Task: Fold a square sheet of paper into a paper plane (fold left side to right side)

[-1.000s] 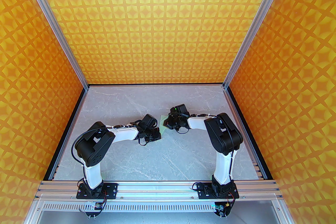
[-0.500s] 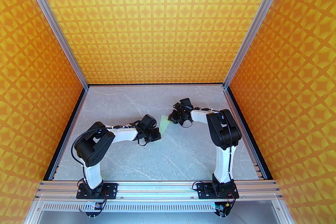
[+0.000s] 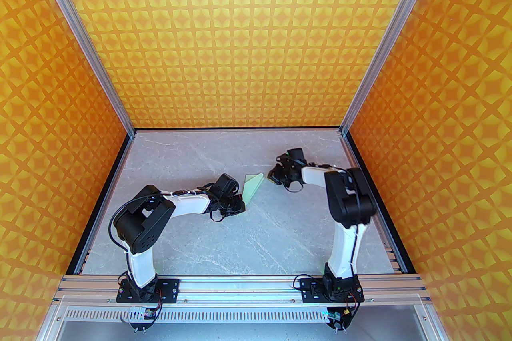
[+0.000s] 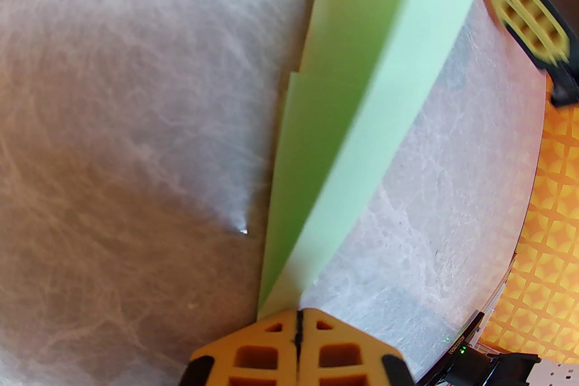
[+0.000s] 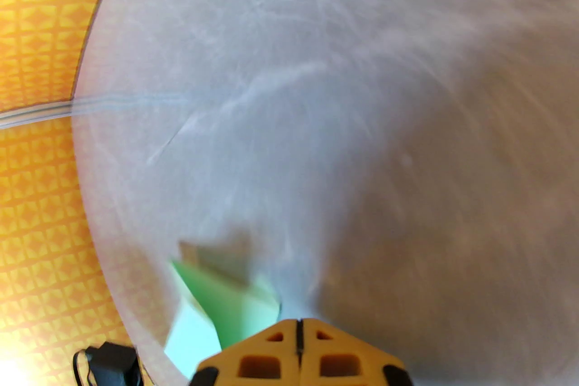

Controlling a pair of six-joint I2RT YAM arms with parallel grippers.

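The paper plane is a slim pale mint-green dart lying mid-table, its point toward the left arm and one long flap standing up. In the left wrist view the paper plane runs away from my left gripper, which is shut with its tips right on the dart's point. From above, the left gripper sits at that near point. My right gripper is just right of the dart's wide end, apart from it. It is shut and holds nothing, with the paper plane at its lower left.
The grey marble table is enclosed by orange patterned walls at the back and both sides, with aluminium posts at the corners. A blurred right finger shows beyond the dart's far end in the left wrist view.
The right gripper has pulled off the paper and moved right and slightly back. The dart's wide end is now uncovered with a flap raised. The left arm has not moved.
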